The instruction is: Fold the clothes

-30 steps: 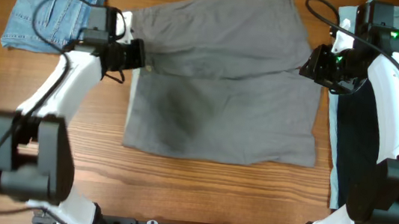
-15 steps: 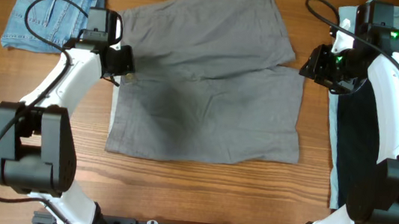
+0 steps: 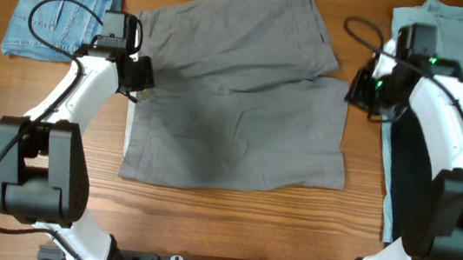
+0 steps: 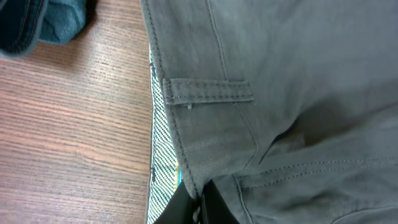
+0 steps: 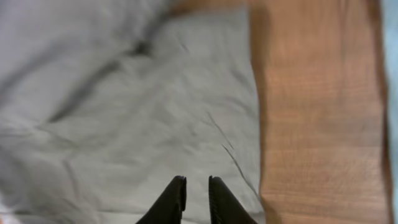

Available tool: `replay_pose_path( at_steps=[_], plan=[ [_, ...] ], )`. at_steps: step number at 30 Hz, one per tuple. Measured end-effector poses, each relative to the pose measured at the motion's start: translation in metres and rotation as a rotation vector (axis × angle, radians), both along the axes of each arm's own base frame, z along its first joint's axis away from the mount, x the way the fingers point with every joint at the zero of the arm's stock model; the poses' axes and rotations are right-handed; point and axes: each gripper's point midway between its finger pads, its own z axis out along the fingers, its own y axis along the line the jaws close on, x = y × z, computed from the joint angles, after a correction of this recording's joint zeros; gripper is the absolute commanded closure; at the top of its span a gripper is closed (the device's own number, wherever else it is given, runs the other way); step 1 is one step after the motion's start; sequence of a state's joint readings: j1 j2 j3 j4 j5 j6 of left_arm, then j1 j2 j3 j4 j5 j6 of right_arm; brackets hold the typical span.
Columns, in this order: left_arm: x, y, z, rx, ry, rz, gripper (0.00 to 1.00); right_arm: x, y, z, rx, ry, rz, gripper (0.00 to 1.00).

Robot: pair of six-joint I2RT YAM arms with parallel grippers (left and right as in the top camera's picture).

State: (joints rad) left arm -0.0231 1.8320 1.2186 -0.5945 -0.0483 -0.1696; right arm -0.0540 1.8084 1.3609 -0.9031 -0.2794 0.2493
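Grey shorts (image 3: 233, 113) spread across the middle of the wooden bench (image 3: 229, 226). Waistband to the left, legs to the right, with the upper leg angled toward the far edge and lapping the lower one along a slanting fold.

Left claw (image 3: 139, 80) at the waistband on the left edge of the shorts, pinched closed on the cloth. From the left wrist: dark fingers (image 4: 214, 208) pressed together at the rim of the band, just below a belt loop (image 4: 208, 91). Striped pale lining (image 4: 163, 155) peeking out along that edge, next to bare wood.

Right claw (image 3: 357, 87) at the right side of the shorts, by the hems, near the notch between the two legs. From the right wrist, a blurred view: fingers (image 5: 174, 196) only a narrow slit apart, gripping nothing, above wrinkled grey cloth close to the hem. Bare wood just to the right. Touching the cloth or not: cannot tell.

Folded blue jeans (image 3: 61, 10) at the far left corner, apart from the shorts. Dark garment (image 3: 413, 186) and pale shirt (image 3: 454, 15) heaped along the right edge, beneath the right arm.
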Motion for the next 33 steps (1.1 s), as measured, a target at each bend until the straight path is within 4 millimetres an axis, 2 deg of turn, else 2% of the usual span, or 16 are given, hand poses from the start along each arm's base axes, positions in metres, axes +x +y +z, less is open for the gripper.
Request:
replay_pose_path(
  at_steps=[3, 6, 11, 16, 20, 21, 22, 23, 25, 29, 33],
  plan=[
    [-0.003, 0.0, -0.001, 0.0, 0.011, 0.0, 0.96, -0.01, -0.002, -0.021, -0.009, 0.03, -0.022, 0.84],
    [-0.003, 0.0, 0.0, -0.001, 0.009, 0.0, 0.96, -0.014, -0.012, -0.038, -0.06, 0.041, -0.08, 0.83],
    [-0.004, 0.0, 0.01, -0.001, -0.005, 0.0, 0.96, 0.003, -0.026, -0.055, -0.122, -0.057, -0.14, 0.78],
    [-0.007, 0.001, 0.023, 0.005, -0.023, 0.002, 0.96, 0.006, -0.02, -0.067, -0.089, -0.066, -0.12, 0.76],
    [-0.009, 0.003, 0.025, 0.014, -0.021, 0.006, 0.95, 0.006, -0.013, -0.076, -0.057, -0.055, -0.088, 0.77],
    [-0.01, 0.004, 0.025, 0.018, -0.018, 0.007, 0.84, 0.005, -0.012, -0.078, -0.053, -0.05, -0.083, 0.76],
    [-0.011, 0.006, 0.025, 0.029, -0.013, 0.012, 0.59, 0.005, -0.012, -0.08, -0.053, -0.046, -0.079, 0.74],
    [-0.013, 0.008, 0.024, 0.044, -0.005, 0.016, 0.44, 0.004, -0.011, -0.083, -0.05, -0.039, -0.076, 0.69],
    [-0.02, 0.018, 0.023, 0.092, 0.023, 0.048, 0.25, 0.004, -0.01, -0.085, -0.042, -0.034, -0.072, 0.64],
    [-0.038, 0.037, 0.019, 0.152, 0.092, 0.106, 0.22, 0.002, -0.008, -0.084, -0.032, -0.031, -0.055, 0.6],
    [-0.053, 0.045, 0.016, 0.149, 0.155, 0.131, 0.22, -0.005, -0.007, -0.083, -0.028, -0.005, -0.046, 0.59]
  ],
)
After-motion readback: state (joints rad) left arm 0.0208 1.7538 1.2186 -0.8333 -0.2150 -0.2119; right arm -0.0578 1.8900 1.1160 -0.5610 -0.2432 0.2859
